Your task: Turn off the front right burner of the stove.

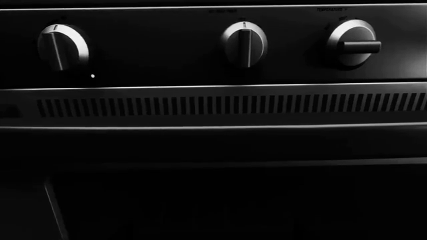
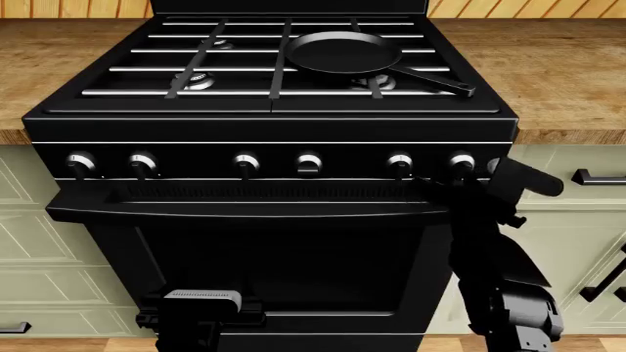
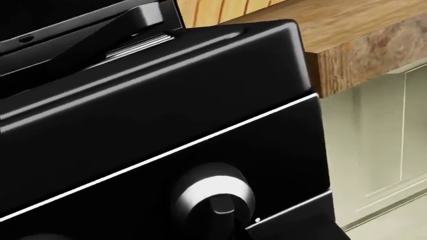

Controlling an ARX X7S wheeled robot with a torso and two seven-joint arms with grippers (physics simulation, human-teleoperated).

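The black stove (image 2: 274,117) fills the head view. Its front right burner (image 2: 377,82) shows as a small silvery head under the grate bars. Six silver-faced knobs run along the front panel. My right gripper (image 2: 470,179) is raised against the panel at the rightmost knob (image 2: 459,162). In the right wrist view that knob (image 3: 212,192) sits very close, with dark shapes around its lower half; the jaws cannot be made out. My left gripper (image 2: 201,302) hangs low before the oven door, its fingers lost in the dark.
A black frying pan (image 2: 342,51) rests on the back right grate, handle pointing to the front right. Wooden counters (image 2: 567,66) flank the stove. The left wrist view shows three knobs (image 1: 245,43); the right-hand one (image 1: 352,44) is turned sideways.
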